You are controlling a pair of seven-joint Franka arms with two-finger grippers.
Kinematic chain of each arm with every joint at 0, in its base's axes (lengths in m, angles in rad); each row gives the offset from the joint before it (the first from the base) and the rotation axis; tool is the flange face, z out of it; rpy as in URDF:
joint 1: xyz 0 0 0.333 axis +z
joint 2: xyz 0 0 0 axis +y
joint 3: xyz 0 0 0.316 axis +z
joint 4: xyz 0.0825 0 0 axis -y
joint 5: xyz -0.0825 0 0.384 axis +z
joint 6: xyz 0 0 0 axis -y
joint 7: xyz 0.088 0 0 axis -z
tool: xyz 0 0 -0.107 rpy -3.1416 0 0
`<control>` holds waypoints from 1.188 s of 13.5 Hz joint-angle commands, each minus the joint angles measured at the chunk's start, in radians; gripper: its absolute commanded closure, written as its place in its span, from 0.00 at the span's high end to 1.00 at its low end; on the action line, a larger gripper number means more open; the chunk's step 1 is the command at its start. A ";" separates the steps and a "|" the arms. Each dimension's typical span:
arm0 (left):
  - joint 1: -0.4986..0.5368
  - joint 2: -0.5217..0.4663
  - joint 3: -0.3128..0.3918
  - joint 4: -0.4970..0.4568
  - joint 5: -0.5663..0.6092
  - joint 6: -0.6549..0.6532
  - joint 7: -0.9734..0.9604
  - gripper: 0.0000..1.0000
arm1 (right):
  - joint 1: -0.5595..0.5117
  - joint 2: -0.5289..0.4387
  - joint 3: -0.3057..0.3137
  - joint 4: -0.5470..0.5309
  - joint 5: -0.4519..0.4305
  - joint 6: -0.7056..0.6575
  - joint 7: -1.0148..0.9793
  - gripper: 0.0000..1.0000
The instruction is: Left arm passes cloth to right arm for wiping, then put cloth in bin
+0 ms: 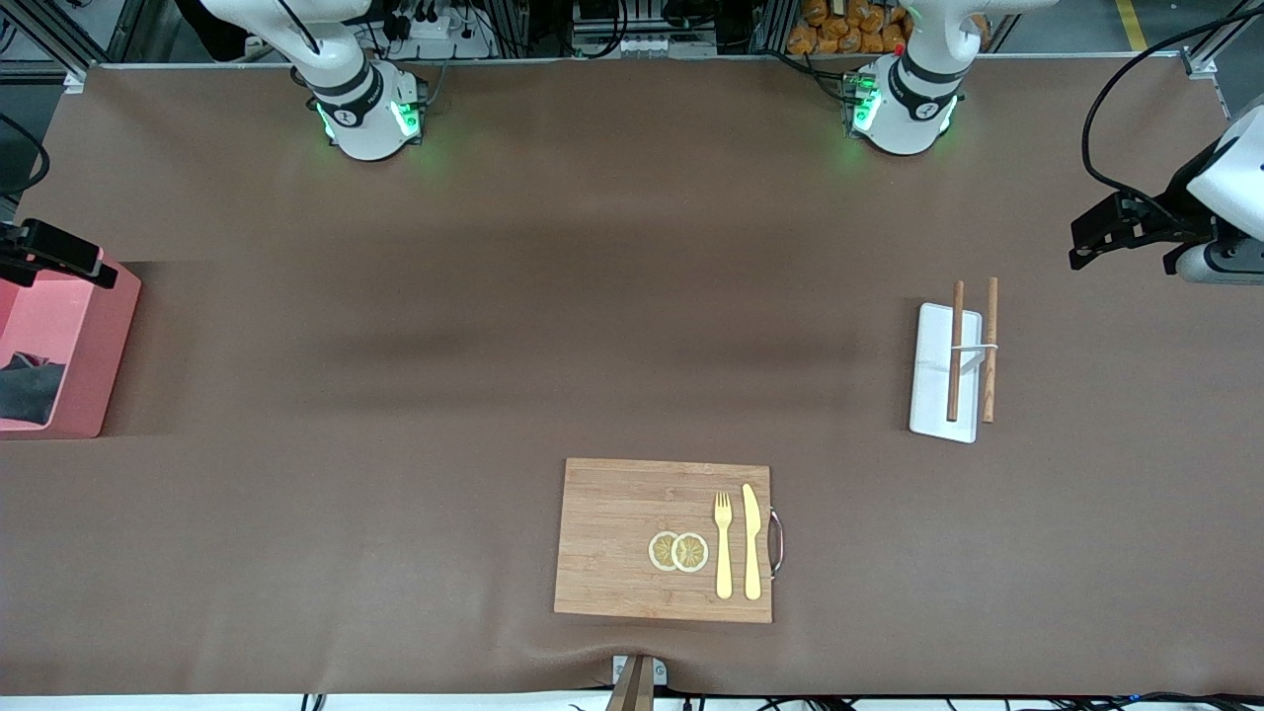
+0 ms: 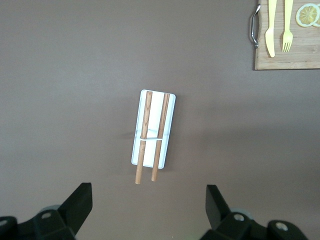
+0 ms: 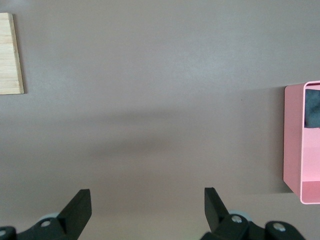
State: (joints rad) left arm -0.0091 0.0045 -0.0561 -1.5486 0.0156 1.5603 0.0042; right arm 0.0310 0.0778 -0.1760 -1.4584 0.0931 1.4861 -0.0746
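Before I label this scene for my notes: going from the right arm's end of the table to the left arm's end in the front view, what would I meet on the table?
Bin with the cloth in it → board → lemon slices → fork → knife → tray → sticks.

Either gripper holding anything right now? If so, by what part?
Nothing held. Left gripper is open and empty above the table near the white tray; right gripper is open and empty over bare table. The cloth lies in the bin.
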 commanded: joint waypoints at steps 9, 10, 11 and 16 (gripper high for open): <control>0.026 -0.009 -0.001 0.004 -0.002 0.003 -0.012 1.00 | -0.102 -0.049 0.174 -0.042 -0.081 0.011 -0.002 1.00; 0.026 -0.011 0.001 0.004 -0.002 0.003 -0.012 1.00 | -0.103 -0.049 0.176 -0.036 -0.082 0.017 -0.007 1.00; 0.026 -0.011 0.001 0.005 -0.002 0.003 -0.012 1.00 | -0.103 -0.050 0.174 -0.017 -0.087 0.020 -0.013 1.00; 0.026 -0.008 -0.002 0.036 -0.002 0.001 -0.012 1.00 | -0.100 -0.082 0.167 -0.025 -0.082 0.023 -0.011 1.00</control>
State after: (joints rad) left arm 0.0132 0.0043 -0.0536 -1.5195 0.0156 1.5651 0.0030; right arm -0.0567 0.0255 -0.0226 -1.4631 0.0151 1.5055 -0.0817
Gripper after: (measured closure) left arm 0.000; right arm 0.000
